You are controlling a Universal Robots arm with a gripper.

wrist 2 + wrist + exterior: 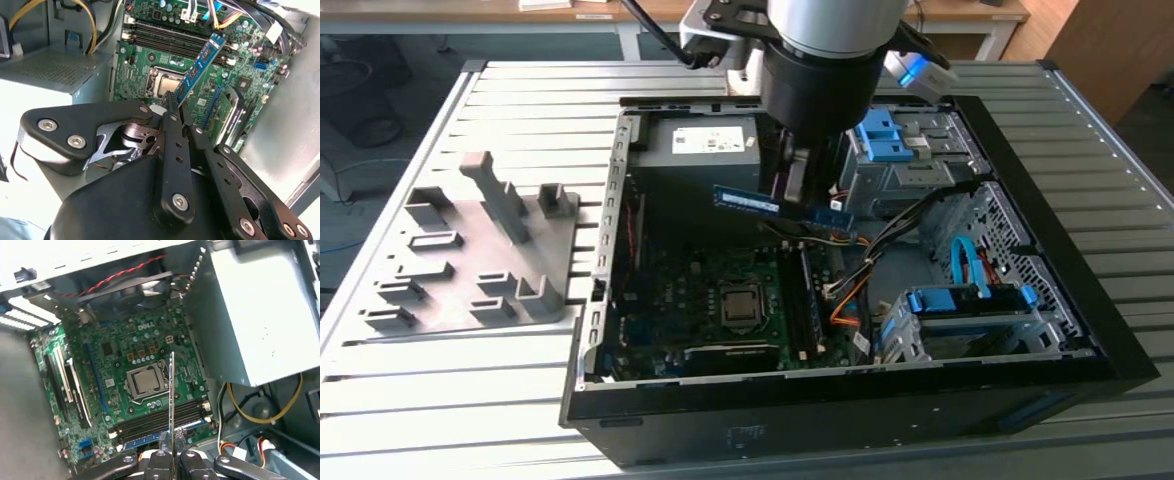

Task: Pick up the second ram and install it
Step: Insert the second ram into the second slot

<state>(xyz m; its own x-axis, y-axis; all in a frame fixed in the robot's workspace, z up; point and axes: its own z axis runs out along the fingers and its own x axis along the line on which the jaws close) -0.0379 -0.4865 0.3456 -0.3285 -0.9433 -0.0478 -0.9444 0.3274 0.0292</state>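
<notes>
The second ram (750, 203) is a thin blue circuit-board stick held level above the open computer case, over the motherboard (707, 290). My gripper (798, 188) is shut on its middle from above. In the second wrist view the ram (201, 66) sticks out past the gripper (174, 102) toward the dark memory slots (170, 42). In the first wrist view the ram (171, 390) shows edge-on, rising from the gripper (171, 447) across the memory slots (160, 421). Another blue stick (145, 441) seems to sit in the slot nearest the gripper.
The grey slotted holder block (480, 250) stands on the table at the exterior view's left of the case. Inside the case are the processor socket (740, 305), the grey power supply (700, 150), loose cables (881, 250) and drive cages with blue tabs (961, 305).
</notes>
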